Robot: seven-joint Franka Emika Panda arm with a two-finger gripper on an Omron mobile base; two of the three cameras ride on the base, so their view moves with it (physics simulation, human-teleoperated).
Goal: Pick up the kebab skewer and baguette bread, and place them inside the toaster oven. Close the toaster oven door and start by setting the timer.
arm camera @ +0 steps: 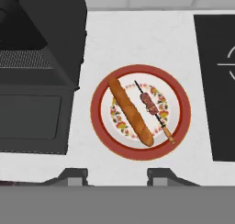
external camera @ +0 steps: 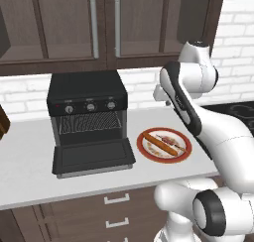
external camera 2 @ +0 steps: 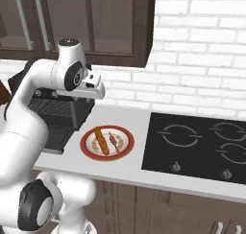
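White counter: baguette (arm camera: 131, 111) and skewer (arm camera: 153, 110) lie parallel, diagonal across the plate (arm camera: 104, 135); gripper (arm camera: 117, 177) jaws spread wide, empty.

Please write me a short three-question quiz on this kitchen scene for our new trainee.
1. True or false: the toaster oven door is down.
2. Which lies nearer the toaster oven on the plate: A) the kebab skewer, B) the baguette?
3. Fill in: the gripper is above the ____ and is holding nothing.

Key: 1 true; 2 B; 3 plate.
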